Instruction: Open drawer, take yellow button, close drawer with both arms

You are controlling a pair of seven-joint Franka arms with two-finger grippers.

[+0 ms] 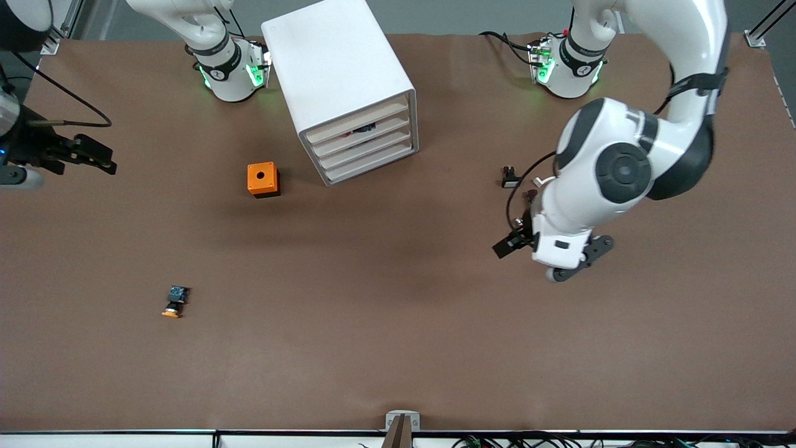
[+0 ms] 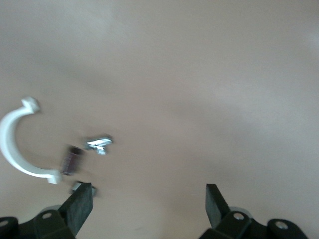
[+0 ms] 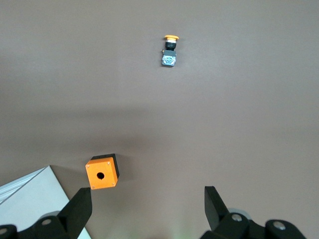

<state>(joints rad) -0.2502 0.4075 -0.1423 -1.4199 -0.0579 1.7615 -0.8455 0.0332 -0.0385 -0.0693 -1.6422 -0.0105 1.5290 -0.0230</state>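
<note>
The white cabinet (image 1: 339,74) stands on the table between the arm bases, and its corner shows in the right wrist view (image 3: 27,199). Its four drawers (image 1: 367,146) all look pushed in; something dark shows in the slot under the top one. The button (image 1: 176,302) lies on the bare table, nearer the front camera, toward the right arm's end, and also shows in the right wrist view (image 3: 170,50). My right gripper (image 1: 107,158) (image 3: 147,204) is open and empty, up over that end of the table. My left gripper (image 1: 519,224) (image 2: 148,199) is open and empty, up over the table.
An orange cube with a hole (image 1: 263,179) (image 3: 102,173) sits beside the cabinet toward the right arm's end. A small black-and-white part (image 1: 510,178) lies beside the left gripper. A white curved handle (image 2: 12,144) and small parts (image 2: 99,143) show in the left wrist view.
</note>
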